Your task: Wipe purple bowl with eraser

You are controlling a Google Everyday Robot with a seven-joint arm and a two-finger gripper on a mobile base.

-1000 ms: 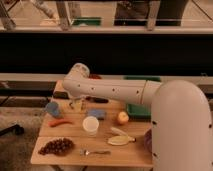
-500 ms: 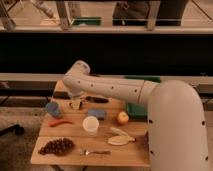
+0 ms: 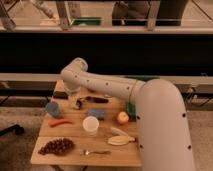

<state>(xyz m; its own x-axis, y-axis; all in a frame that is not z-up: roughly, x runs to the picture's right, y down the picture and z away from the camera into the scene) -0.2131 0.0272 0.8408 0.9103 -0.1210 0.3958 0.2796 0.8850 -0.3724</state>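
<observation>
No purple bowl shows in the camera view; it is hidden or out of view. No eraser shows either. My white arm reaches from the right, bends at an elbow above the table's back left, and points down. My gripper (image 3: 76, 103) hangs well above the wooden table (image 3: 75, 135) near its back left, between a blue cup (image 3: 53, 108) and a slim dark-handled utensil (image 3: 97, 99). It holds nothing.
On the table are a blue pad (image 3: 98, 114), a white cup (image 3: 91, 125), a red pepper-like thing (image 3: 60, 122), an orange fruit (image 3: 122, 117), a banana (image 3: 120, 138), dark grapes (image 3: 56, 146) and a fork (image 3: 95, 151). A green object (image 3: 130, 107) lies partly behind my arm.
The arm's elbow and wrist have shifted very slightly to the left. The things on the table have not moved.
</observation>
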